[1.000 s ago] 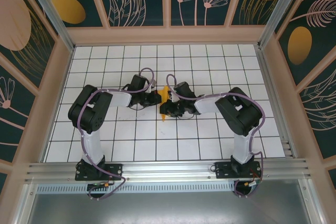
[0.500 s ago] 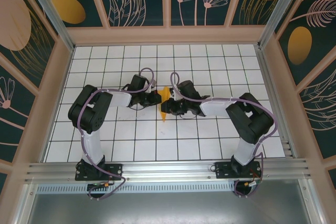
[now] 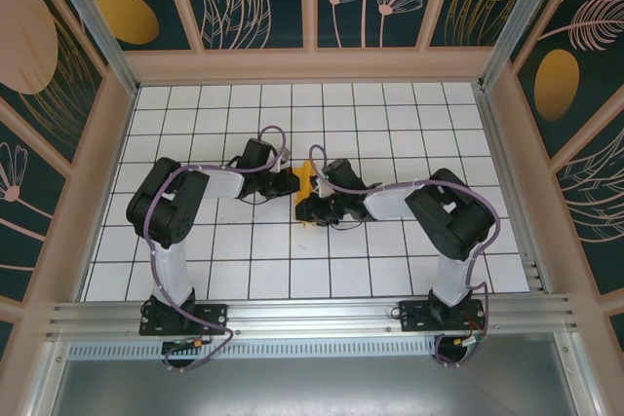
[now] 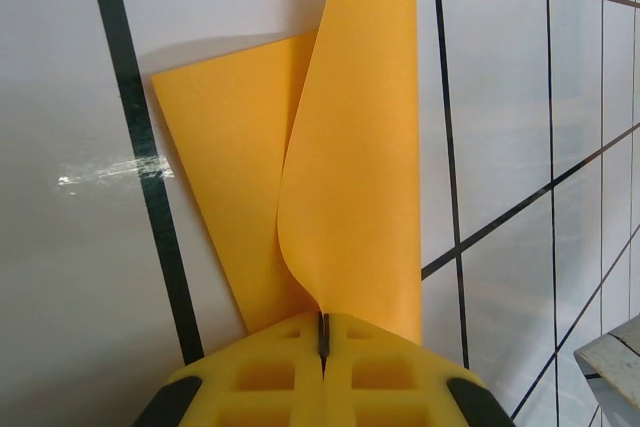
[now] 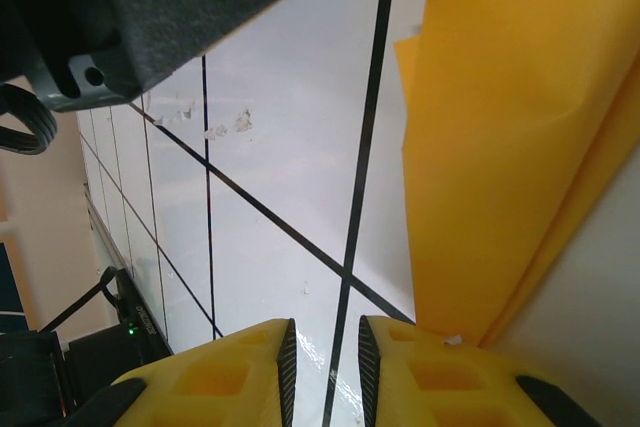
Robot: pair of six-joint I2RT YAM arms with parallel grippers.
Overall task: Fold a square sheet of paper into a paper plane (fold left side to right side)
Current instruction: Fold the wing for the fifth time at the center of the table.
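Item: paper (image 4: 340,147), one flap raised. Left gripper (image 4: 323,325) clamped on the flap. Right gripper (image 5: 323,335) (jaws slightly apart, empty) has shifted in alongside the paper, likely to press the crease.

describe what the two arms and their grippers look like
Both the left arm and right arm have bulky black joint housings, white lower links and a thin purple cable looping along them. The left gripper and right gripper carry yellow moulded fingers with square recesses.
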